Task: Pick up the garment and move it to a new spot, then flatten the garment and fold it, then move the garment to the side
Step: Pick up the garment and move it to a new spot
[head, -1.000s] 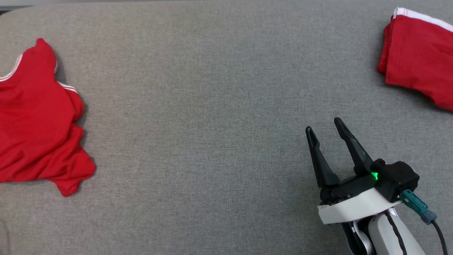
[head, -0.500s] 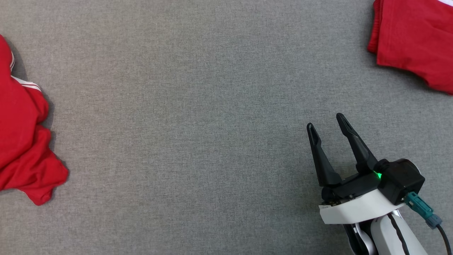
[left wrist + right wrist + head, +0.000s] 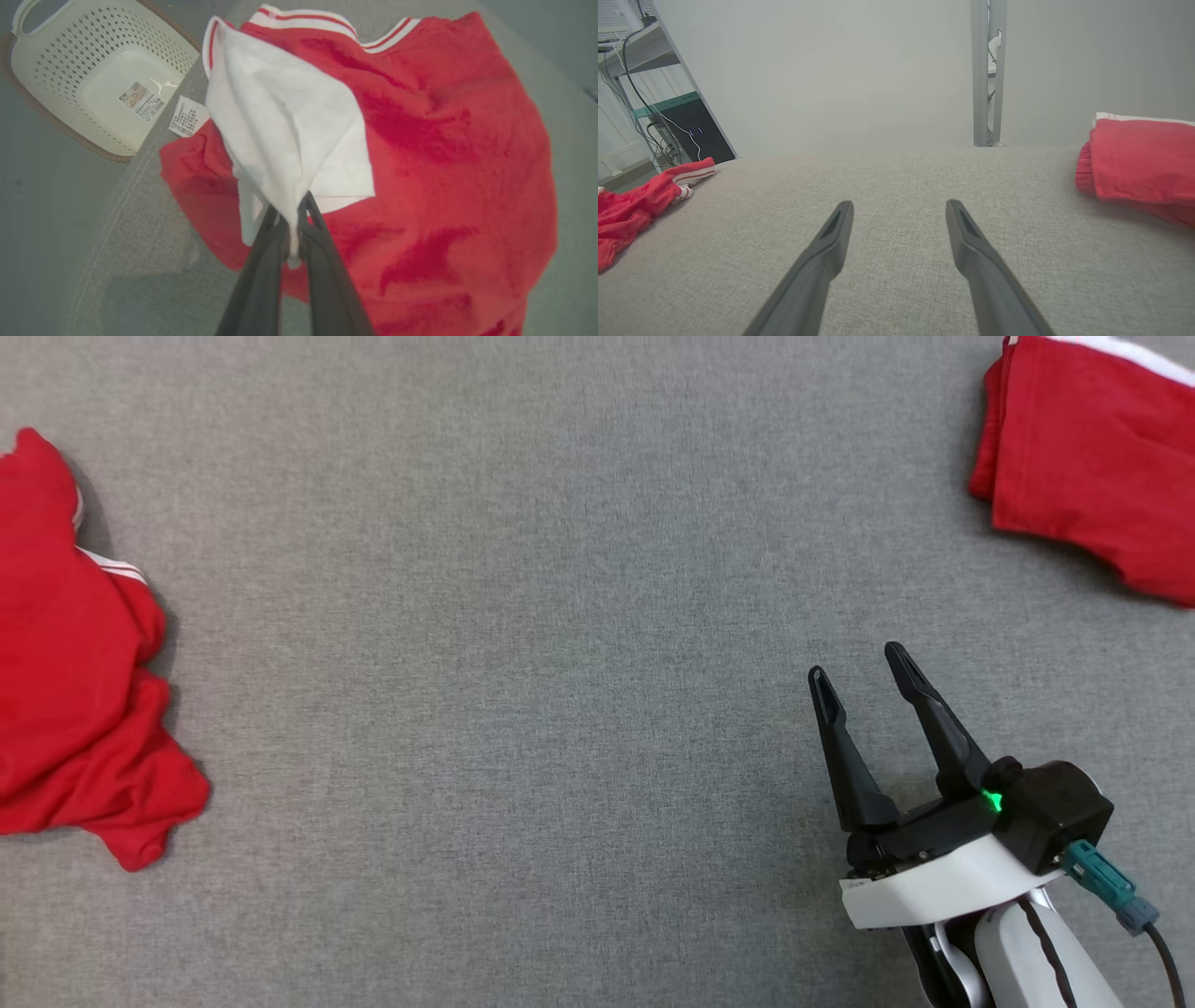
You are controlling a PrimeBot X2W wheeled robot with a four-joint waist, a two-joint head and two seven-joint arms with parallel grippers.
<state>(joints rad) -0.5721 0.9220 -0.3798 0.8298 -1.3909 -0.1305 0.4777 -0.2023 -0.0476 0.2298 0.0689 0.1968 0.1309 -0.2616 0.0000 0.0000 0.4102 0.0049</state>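
The crumpled red garment with white striped trim lies at the left edge of the grey surface. In the left wrist view, my left gripper is shut on a white fold of cloth lifted above the garment's red body. My right gripper hovers open over bare grey fabric at the lower right, far from the garment. The right wrist view looks between the open right gripper fingers, with the garment at the far left.
A second red garment, folded, lies at the upper right corner, also seen as the folded garment. A cream perforated basket stands on the floor beside the surface's edge. A shelf with cables and a metal post stand behind.
The head camera has shifted, so the whole picture slid. The crumpled garment has kept its outline and its place relative to the folded one. The right gripper has barely moved.
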